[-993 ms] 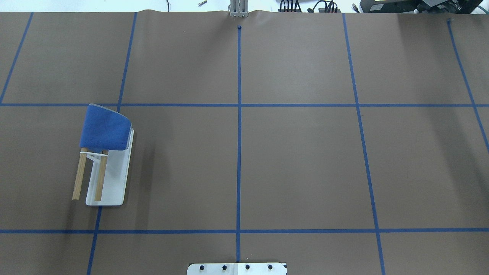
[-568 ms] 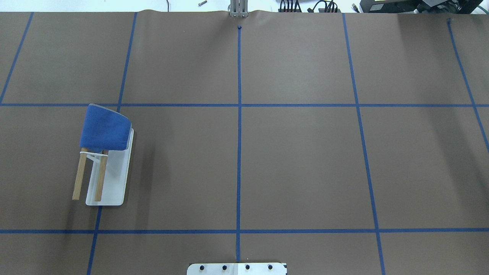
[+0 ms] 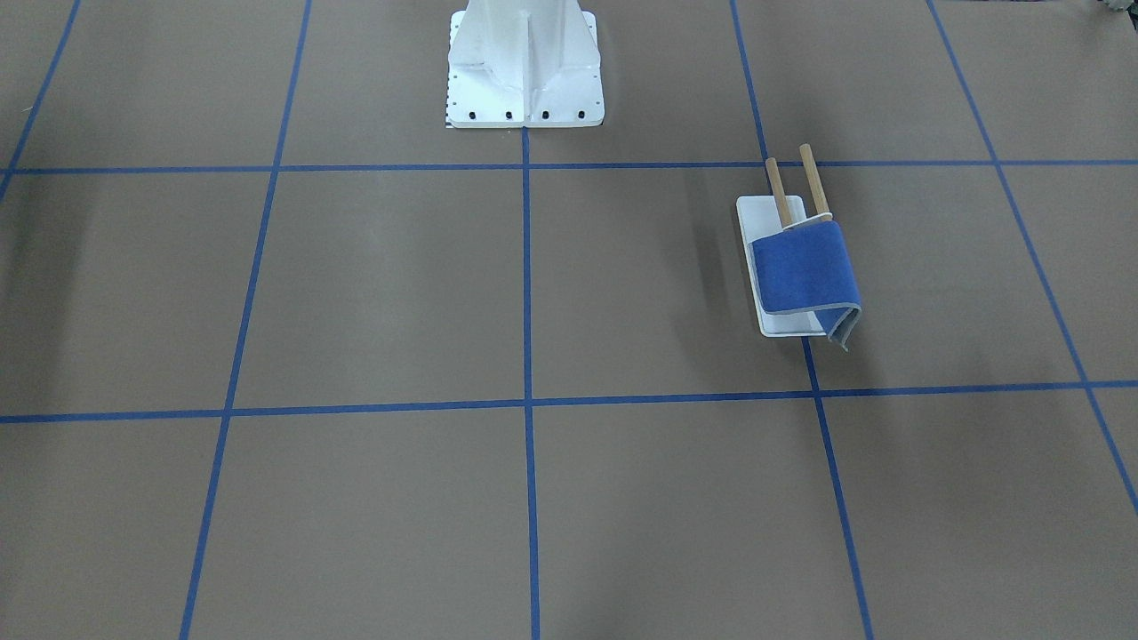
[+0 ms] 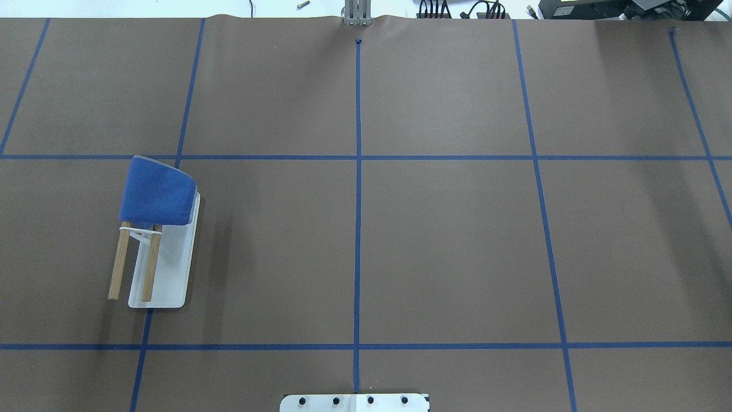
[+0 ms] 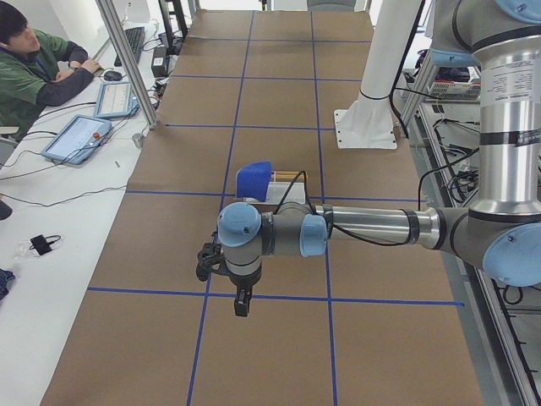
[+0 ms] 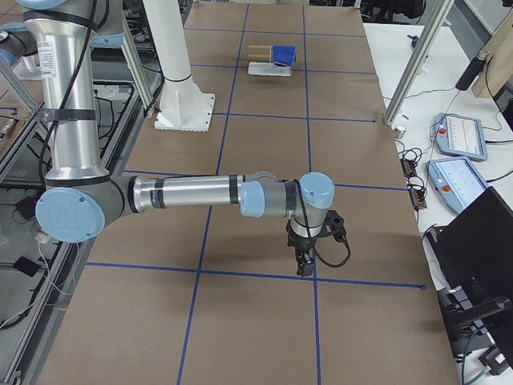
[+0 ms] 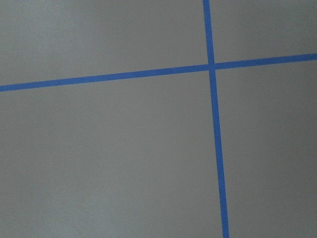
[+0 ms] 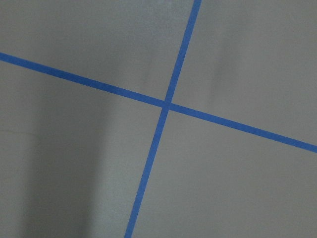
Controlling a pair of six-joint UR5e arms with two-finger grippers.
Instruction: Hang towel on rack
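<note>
The royal-blue towel (image 4: 157,191) lies draped over the far ends of both wooden rods of the rack (image 4: 166,274) on the table's left side. It also shows in the front-facing view (image 3: 805,271), one end hanging past the white base (image 3: 754,213). My left gripper (image 5: 242,303) shows only in the exterior left view, pointing down well short of the rack (image 5: 283,190); I cannot tell if it is open. My right gripper (image 6: 304,265) shows only in the exterior right view, far from the towel (image 6: 284,55); I cannot tell its state. Both wrist views show only taped table.
The white bolted robot mount (image 3: 524,62) stands at the table's near-robot edge (image 4: 354,402). Blue tape lines grid the brown table. An operator (image 5: 34,59) sits beside tablets along one side. A metal post (image 6: 413,72) and a laptop (image 6: 473,249) stand off the far side.
</note>
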